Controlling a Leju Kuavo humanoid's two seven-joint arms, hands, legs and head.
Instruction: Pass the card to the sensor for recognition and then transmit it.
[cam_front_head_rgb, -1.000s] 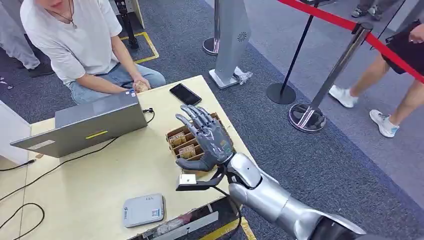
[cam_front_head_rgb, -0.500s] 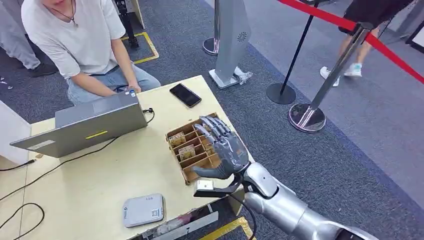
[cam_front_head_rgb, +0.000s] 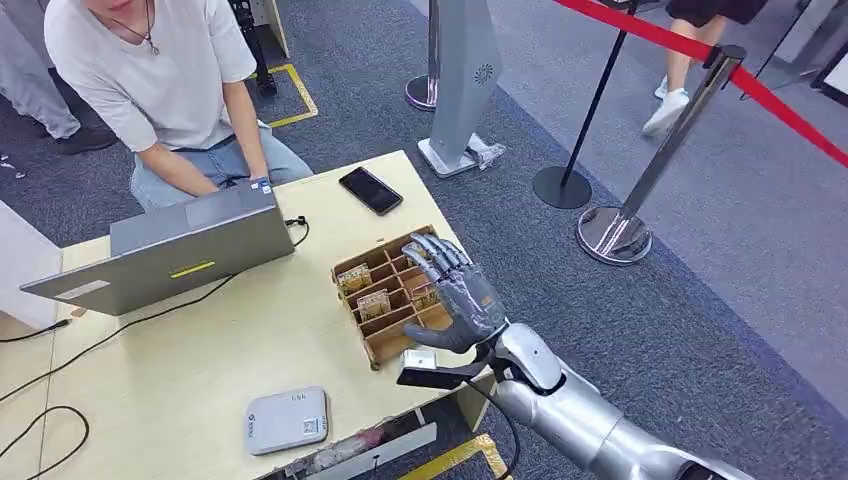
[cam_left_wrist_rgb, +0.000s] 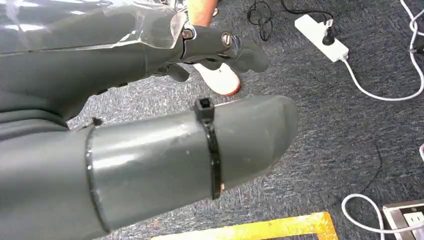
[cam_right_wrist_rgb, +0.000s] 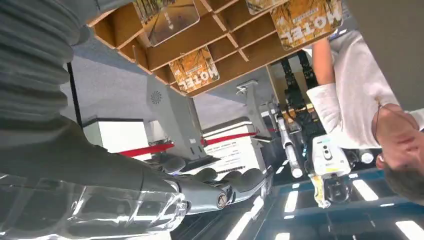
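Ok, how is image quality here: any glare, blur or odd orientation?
Head view: sharp, evenly lit, the right hand crisp above the card box. Left wrist view: near thumb soft, glare on the clear wrap over the left hand. Right wrist view: upside down, ceiling lights bright, cards readable.

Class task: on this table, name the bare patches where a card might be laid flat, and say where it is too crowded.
Bare wood lies between the laptop and the grey sensor box, left of the card rack, crossed by a thin black cable. A smaller strip lies between laptop and phone. The right edge is crowded: the rack fills it, with the right hand over it.
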